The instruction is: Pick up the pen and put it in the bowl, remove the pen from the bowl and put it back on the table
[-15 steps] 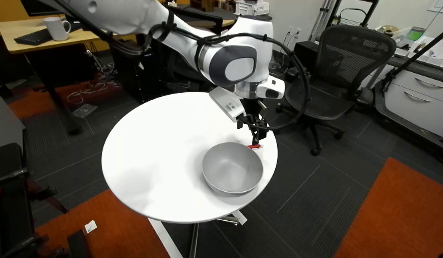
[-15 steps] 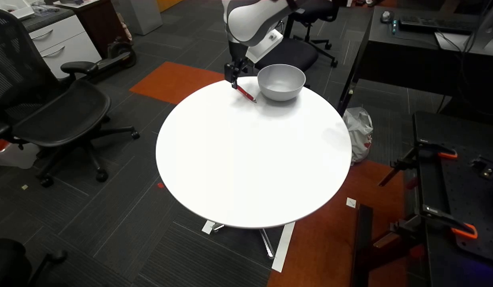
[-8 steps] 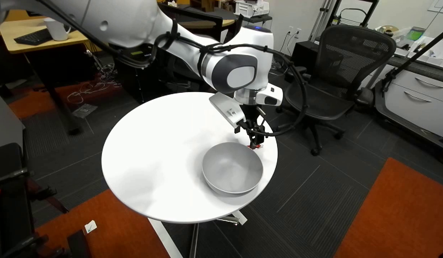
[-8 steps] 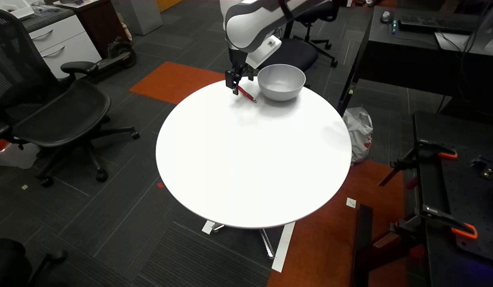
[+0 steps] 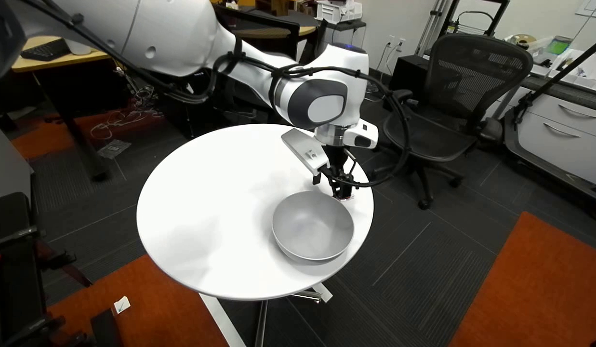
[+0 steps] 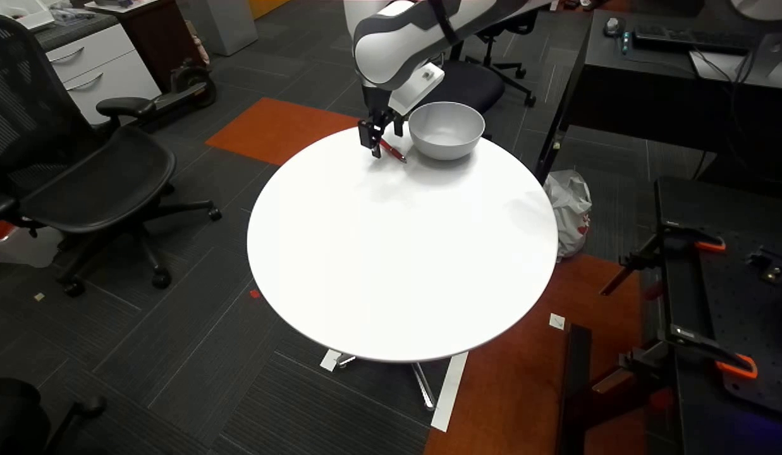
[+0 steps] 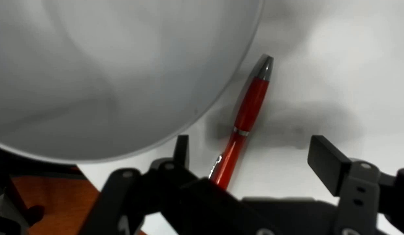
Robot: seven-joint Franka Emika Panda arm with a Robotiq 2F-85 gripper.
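Observation:
The red pen [image 7: 250, 107] lies flat on the white round table [image 6: 397, 265], close beside the grey bowl [image 6: 447, 148]. In the wrist view the pen's silver tip points up and its clip end is hidden behind my gripper [image 7: 250, 148]. My gripper is open, with one finger on each side of the pen. The pen is nearer the finger on the bowl side, and nothing is held. In an exterior view the gripper [image 6: 387, 143] is low over the pen [image 6: 394, 151]. In an exterior view the gripper [image 5: 330, 189] hides most of the pen. The bowl [image 5: 313, 229] shows a bare inside.
The bowl's rim [image 7: 218, 94] is very close to the bowl-side finger in the wrist view. The table's edge [image 5: 370, 212] is just beyond the pen. A black office chair [image 5: 456, 96] stands behind the table. A wooden desk [image 5: 61, 62] is further back.
My gripper has come down towards the table beside the bowl, its fingers now lower around the pen. The pen and bowl have not moved.

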